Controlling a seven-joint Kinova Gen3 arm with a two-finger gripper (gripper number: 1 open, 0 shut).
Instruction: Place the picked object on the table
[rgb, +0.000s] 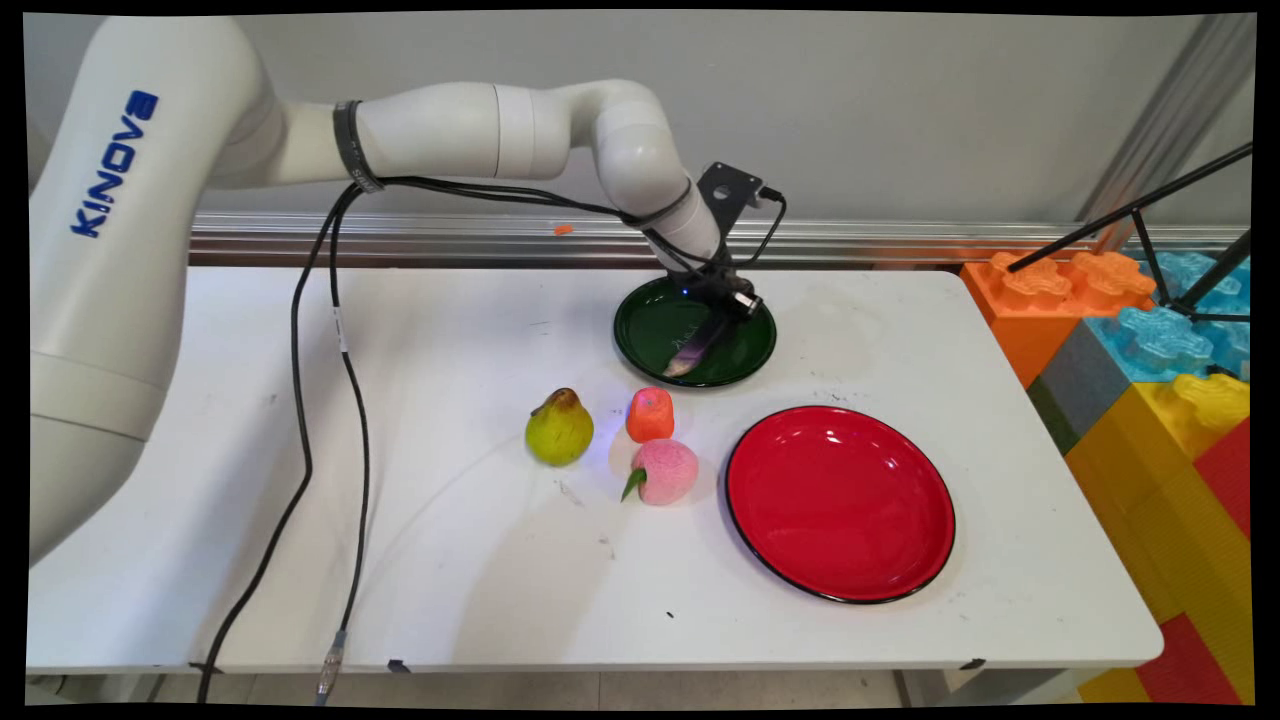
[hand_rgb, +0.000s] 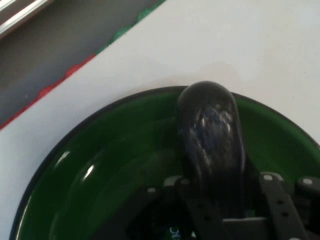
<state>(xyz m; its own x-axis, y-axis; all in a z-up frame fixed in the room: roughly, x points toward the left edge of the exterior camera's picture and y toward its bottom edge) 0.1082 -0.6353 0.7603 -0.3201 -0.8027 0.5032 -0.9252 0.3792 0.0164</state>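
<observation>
My gripper (rgb: 733, 300) is low over the dark green plate (rgb: 640, 330) at the back of the table, shut on a dark purple eggplant (rgb: 697, 345). The eggplant slants down from the fingers, and its tip reaches the plate's near side. In the hand view the eggplant (hand_rgb: 211, 135) rises between the black fingers (hand_rgb: 272, 197) of the gripper (hand_rgb: 225, 192), with the green plate (hand_rgb: 100, 170) beneath and around it. Whether the eggplant rests on the plate or hangs just above it, I cannot tell.
A yellow-green pear (rgb: 559, 428), a small orange-red fruit (rgb: 650, 414) and a pink peach (rgb: 665, 471) lie mid-table in front of the green plate. A large red plate (rgb: 840, 500) sits to their right. Big coloured toy blocks (rgb: 1150, 380) and a black tripod (rgb: 1180, 240) stand past the right edge.
</observation>
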